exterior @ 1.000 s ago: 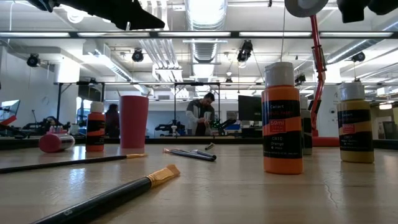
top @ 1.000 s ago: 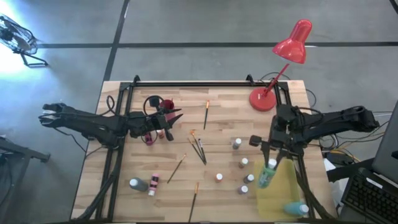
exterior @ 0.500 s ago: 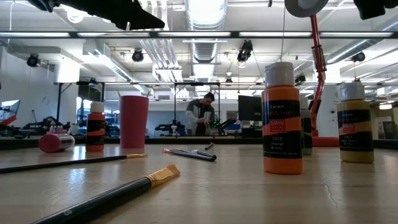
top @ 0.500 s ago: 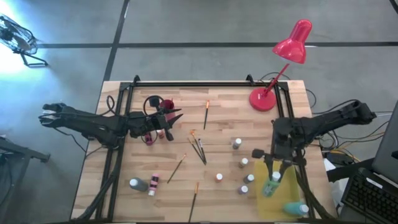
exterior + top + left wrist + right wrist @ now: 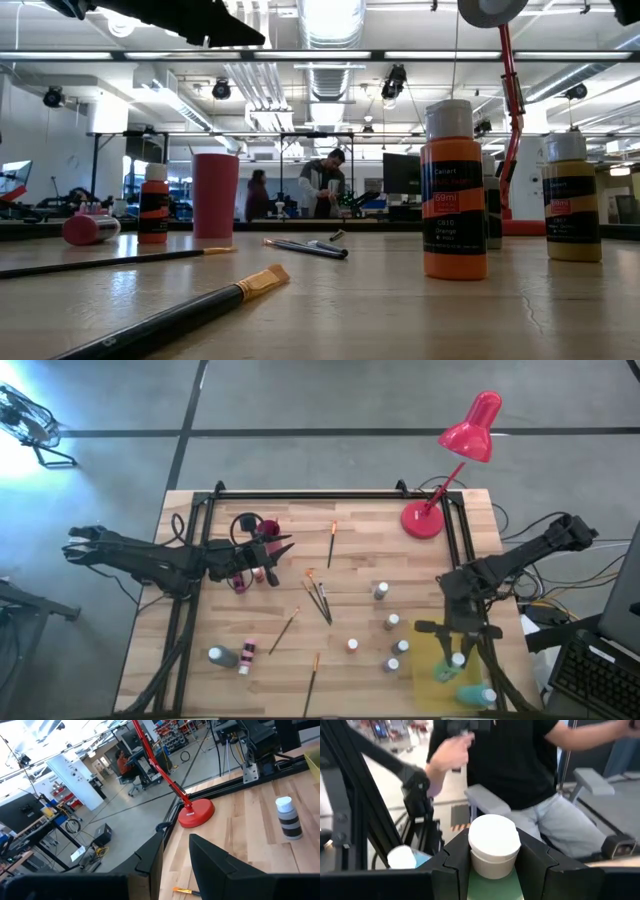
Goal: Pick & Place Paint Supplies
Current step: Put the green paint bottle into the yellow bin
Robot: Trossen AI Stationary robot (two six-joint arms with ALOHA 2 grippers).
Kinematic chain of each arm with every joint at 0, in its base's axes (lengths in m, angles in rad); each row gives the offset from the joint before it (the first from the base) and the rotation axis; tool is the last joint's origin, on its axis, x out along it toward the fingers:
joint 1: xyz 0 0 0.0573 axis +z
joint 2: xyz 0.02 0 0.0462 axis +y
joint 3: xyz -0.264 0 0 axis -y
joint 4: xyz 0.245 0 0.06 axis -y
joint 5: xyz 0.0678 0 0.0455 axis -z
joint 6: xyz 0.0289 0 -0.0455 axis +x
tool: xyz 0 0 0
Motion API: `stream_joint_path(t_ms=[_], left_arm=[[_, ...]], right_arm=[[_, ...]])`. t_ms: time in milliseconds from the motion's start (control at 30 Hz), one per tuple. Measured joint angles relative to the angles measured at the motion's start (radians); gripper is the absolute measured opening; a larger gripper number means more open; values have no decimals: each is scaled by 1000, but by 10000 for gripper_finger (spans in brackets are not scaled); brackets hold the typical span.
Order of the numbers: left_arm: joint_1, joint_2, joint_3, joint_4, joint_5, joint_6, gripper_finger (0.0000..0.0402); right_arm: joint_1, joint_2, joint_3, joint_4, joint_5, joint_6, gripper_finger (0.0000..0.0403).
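My right gripper (image 5: 456, 660) jaws clamped on a white-capped green bottle (image 5: 492, 851) above the yellow tray (image 5: 428, 678) at five o'clock, my left gripper (image 5: 283, 544) jaws slightly parted and empty at ten o'clock, an orange bottle (image 5: 453, 190) labelled "59ml", "Orange" on the surface.

I work in a big open robotics lab or workshop. My pale wooden-plank table (image 5: 300, 650) stands on a grey concrete floor (image 5: 300, 390). Level across the table, at twelve o'clock, I see exposed silver ceiling ducts (image 5: 325, 75), long strip lights, black equipment frames (image 5: 300, 140) and people standing at benches (image 5: 325, 185). My left wrist camera shows parts shelves (image 5: 172, 727) and a person seated at a workstation (image 5: 122, 762).
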Motion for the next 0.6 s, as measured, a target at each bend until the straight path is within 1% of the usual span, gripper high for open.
stream_joint_path(t_ms=[300, 467, 600], left_arm=[[0, 0, 0, 0, 0, -19, 101], [0, 0, 0, 0, 0, -19, 101], [0, 0, 0, 0, 0, -19, 101]], right_arm=[[98, 1, -36, -7, 74, -70, 110], [136, 1, -104, 114, 77, -59, 110], [142, 1, -152, 192, 77, -40, 110]])
